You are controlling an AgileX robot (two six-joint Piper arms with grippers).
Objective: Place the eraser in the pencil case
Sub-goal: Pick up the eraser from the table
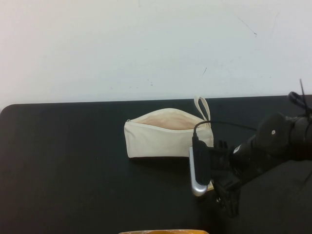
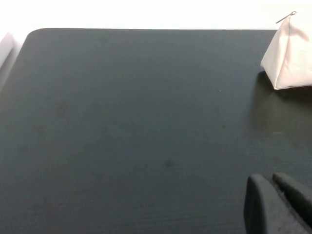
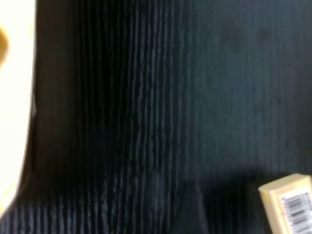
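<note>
The cream-white pencil case [image 1: 163, 139] lies in the middle of the black table, its mouth open and its beige lining showing, with the loop strap [image 1: 203, 106] at its right end. One end of it shows in the left wrist view [image 2: 291, 57]. The tan-yellow eraser [image 3: 288, 204], barcode label up, lies on the table; in the high view only a sliver of it [image 1: 210, 186] shows beside the right wrist camera. My right gripper [image 1: 227, 197] hangs low over the table just front-right of the case, next to the eraser. My left gripper [image 2: 270, 178] is shut and empty, over bare table left of the case.
The black table [image 1: 68, 165] ends at a white wall behind. An orange-yellow object [image 1: 163, 232] peeks in at the front edge. Its white rim shows at the left of the right wrist view. A cable [image 1: 229, 124] loops over the case's right end.
</note>
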